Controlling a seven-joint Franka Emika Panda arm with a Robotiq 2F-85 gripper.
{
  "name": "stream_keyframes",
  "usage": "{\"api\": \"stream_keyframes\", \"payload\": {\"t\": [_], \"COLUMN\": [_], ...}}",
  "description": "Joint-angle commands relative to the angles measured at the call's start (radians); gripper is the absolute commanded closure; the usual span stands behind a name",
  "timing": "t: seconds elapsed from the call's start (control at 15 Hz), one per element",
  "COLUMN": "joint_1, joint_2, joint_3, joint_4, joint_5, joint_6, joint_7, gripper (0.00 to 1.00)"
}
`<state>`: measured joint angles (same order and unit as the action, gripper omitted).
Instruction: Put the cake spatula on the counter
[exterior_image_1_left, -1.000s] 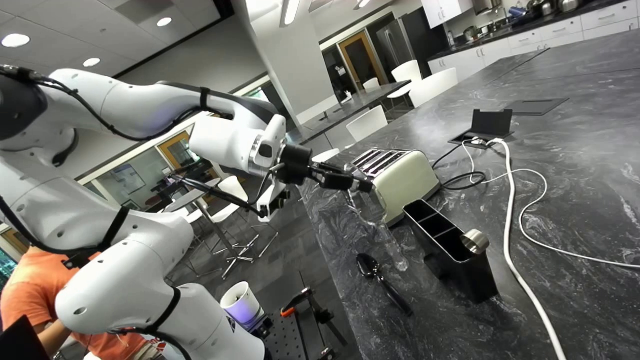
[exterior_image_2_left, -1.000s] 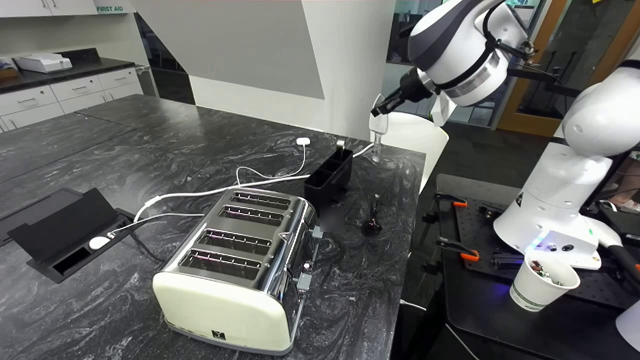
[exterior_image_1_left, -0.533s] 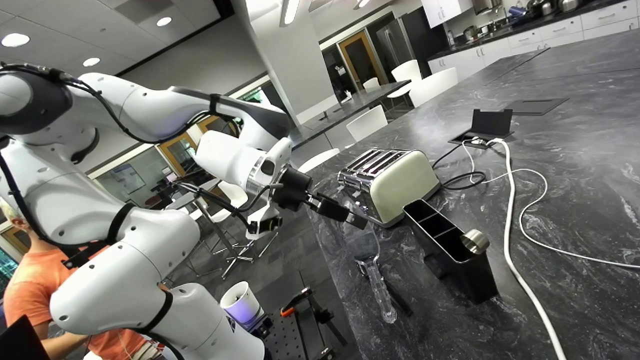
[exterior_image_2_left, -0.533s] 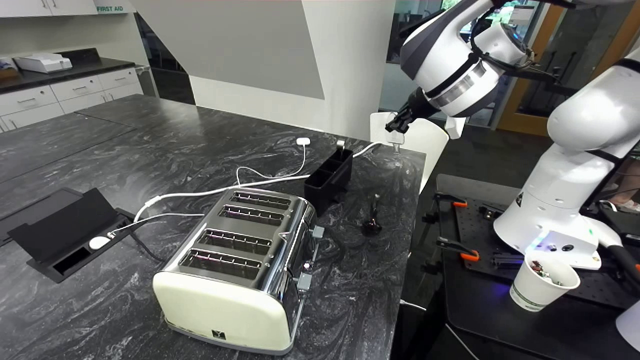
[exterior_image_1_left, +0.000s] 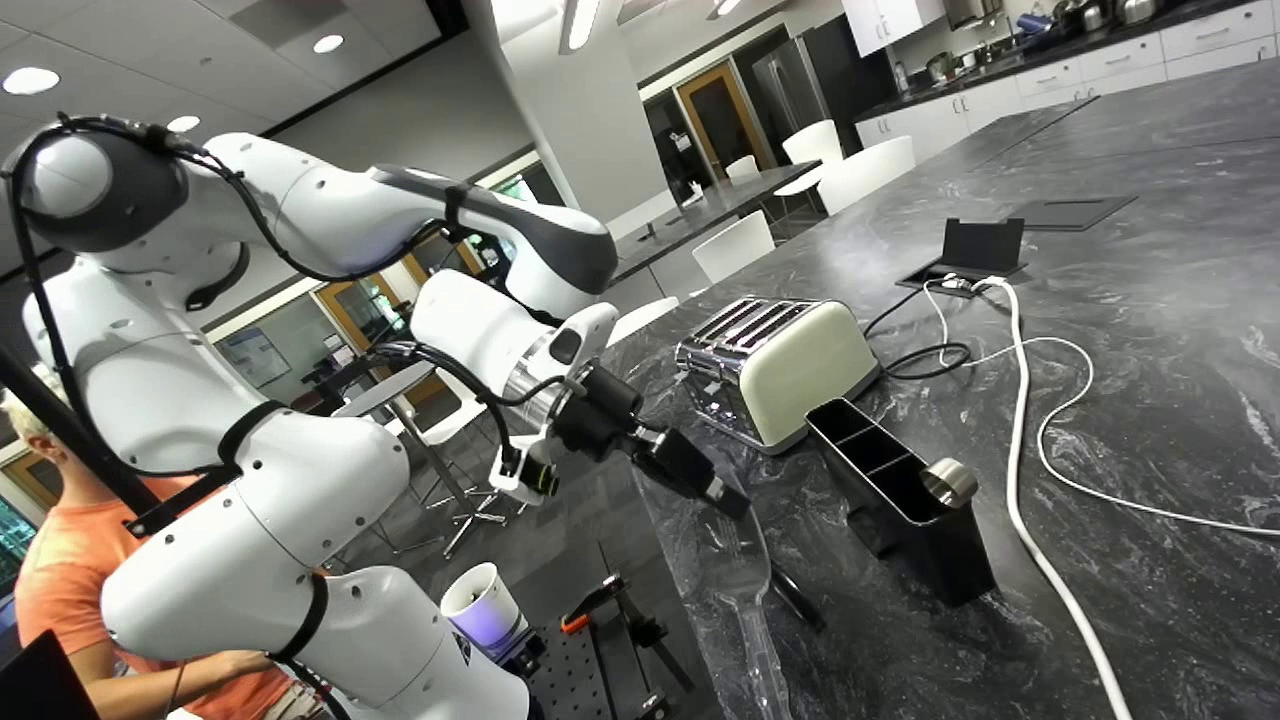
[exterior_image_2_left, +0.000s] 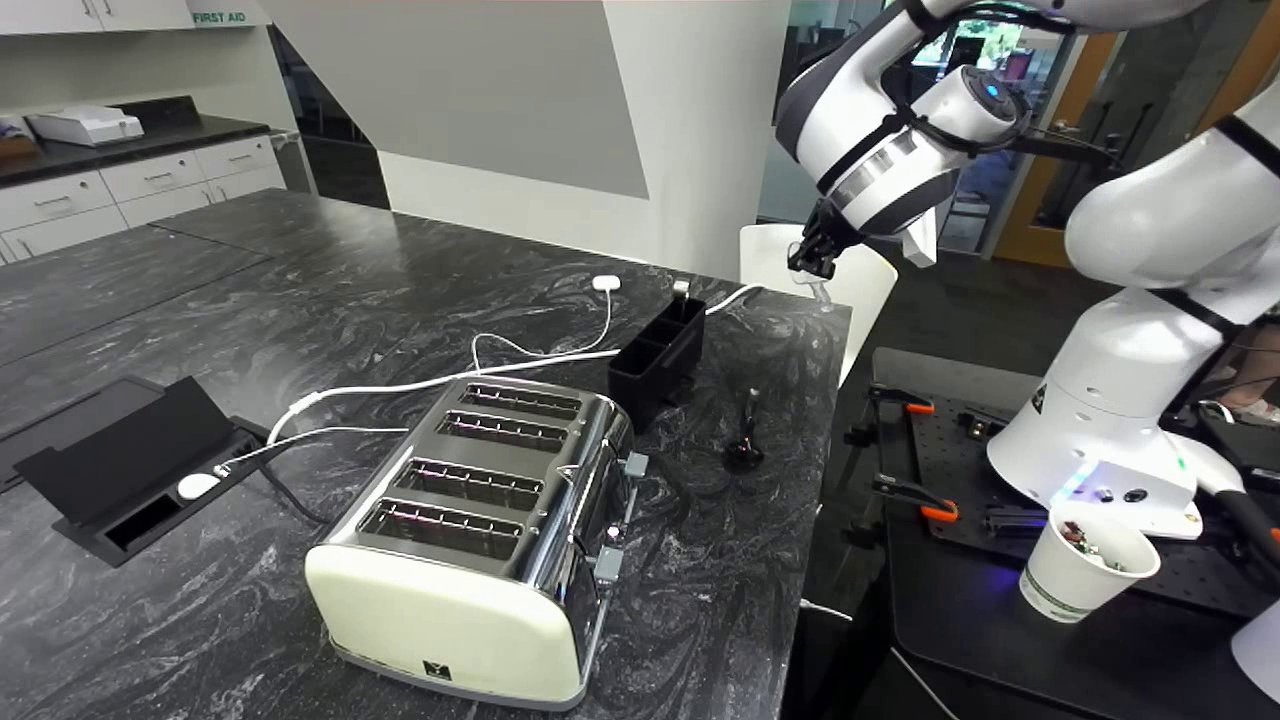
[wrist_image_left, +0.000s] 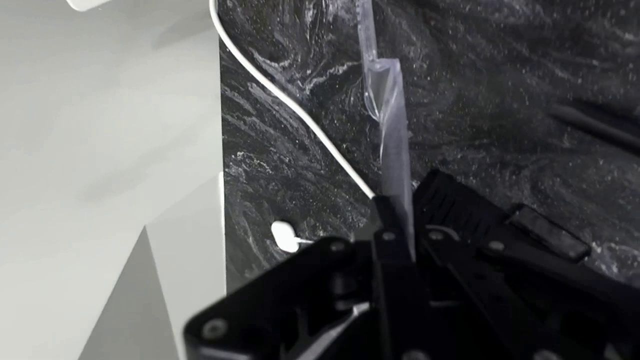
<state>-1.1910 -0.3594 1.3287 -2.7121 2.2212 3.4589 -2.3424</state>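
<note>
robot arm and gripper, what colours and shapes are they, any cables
The arm is glossy white and rounded, with dark grey panels, a silvery ring, black straps and black cables; the black gripper has jointed, blocky fingers.

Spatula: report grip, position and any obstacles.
Gripper shut on clear spatula. Held over counter, not yet released. Black spoon and white cable lie nearby, possibly in the way.

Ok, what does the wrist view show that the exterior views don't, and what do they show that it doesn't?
Only the wrist view: the cake spatula nearly edge-on where the tool grips it. Only the exterior views: the cream toaster and the robot's white arm, each in both. Shared by all: the cake spatula, the counter and the white cable.
</note>
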Motion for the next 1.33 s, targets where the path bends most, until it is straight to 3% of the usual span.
{"api": "stream_keyframes", "payload": {"t": [0.0, 0.2, 0.27, 0.33, 0.47, 0.6, 0.67, 0.93, 1.13, 1.27], "joint_1": [-0.241, -0.387, -0.415, -0.343, -0.385, -0.387, -0.474, -0.681, -0.775, -0.779], "joint_2": [-0.037, -0.044, -0.031, -0.023, -0.026, -0.028, -0.145, -0.267, -0.357, -0.414], "joint_3": [0.25, 0.423, 0.49, 0.398, 0.468, 0.475, 0.567, 0.794, 0.915, 0.933], "joint_4": [0.04, 0.076, 0.063, 0.048, 0.052, 0.053, 0.053, 0.112, 0.175, 0.201], "joint_5": [0.103, 0.182, 0.103, 0.125, 0.111, 0.11, 0.129, 0.042, -0.08, -0.176], "joint_6": [0.0, -0.001, -0.001, -0.001, -0.002, -0.002, -0.002, -0.002, -0.002, -0.052], "joint_7": [-0.214, -0.369, -0.265, -0.27, -0.257, -0.257, -0.257, -0.259, -0.258, -0.257], "gripper": [0.99, 0.99, 0.99, 0.96, 0.96, 0.99, 0.99, 0.99, 0.99, 0.99]}}
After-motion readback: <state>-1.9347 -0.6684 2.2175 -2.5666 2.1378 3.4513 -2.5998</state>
